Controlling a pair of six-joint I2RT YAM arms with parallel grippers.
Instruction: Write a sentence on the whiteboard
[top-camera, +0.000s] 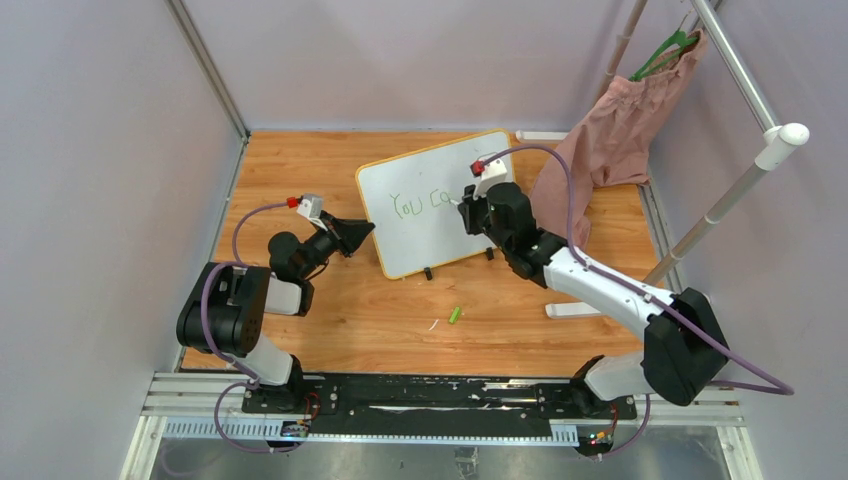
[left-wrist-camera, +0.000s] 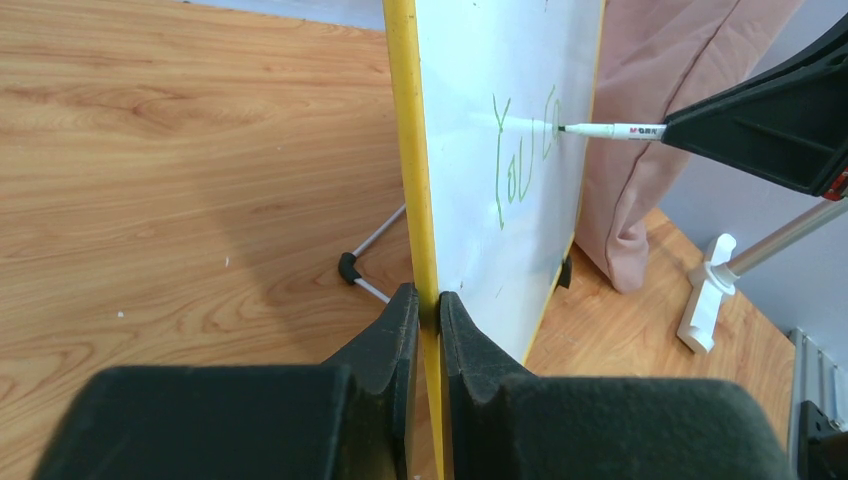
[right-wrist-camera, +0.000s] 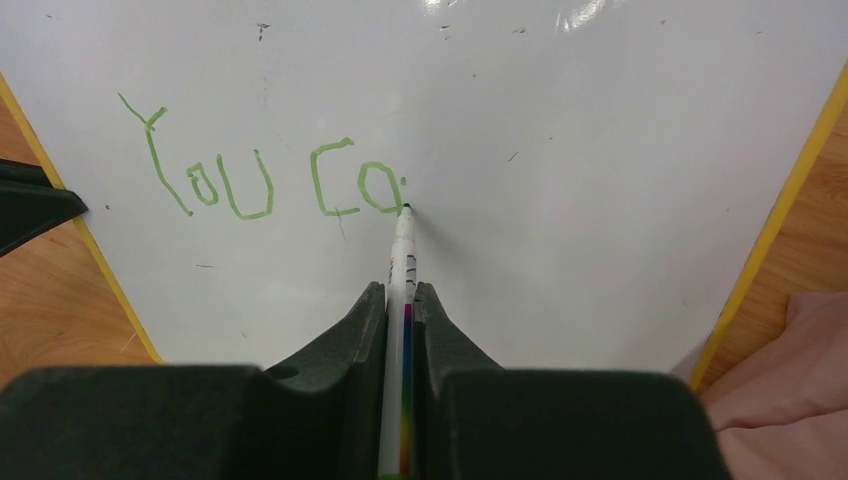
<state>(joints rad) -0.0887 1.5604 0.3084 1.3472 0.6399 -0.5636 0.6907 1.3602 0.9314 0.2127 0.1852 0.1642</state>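
Contact between pen tip and board is what the coming stroke turns on. The right gripper (right-wrist-camera: 400, 292) is closed on a slim white marker with a rainbow-striped barrel (right-wrist-camera: 404, 250). The marker's long axis runs from 6 to 12 o'clock in the right wrist view, and its tip touches the small white rectangular whiteboard with the thin yellow-orange rim (right-wrist-camera: 600, 150).

The green handwritten sentence (right-wrist-camera: 255, 180) so far reads "You", then a "C" and a rounded letter that looks unfinished. The tip sits at that letter's lower right edge. Bare board for the words not yet written lies at 3 o'clock of the tip, with more at 6 o'clock below the line.

In the top view the whiteboard stands propped near the table's middle, its writing line slanting from 8 toward 2 o'clock. The left gripper (left-wrist-camera: 428, 298) is clamped on the rim at the board's 9 o'clock edge, steadying it.

By my judgement the right arm, the only one bearing the marker, must carry the tip toward 3 o'clock with light pressure. Too much pressure could make the board slide or tip back in the left clamp.
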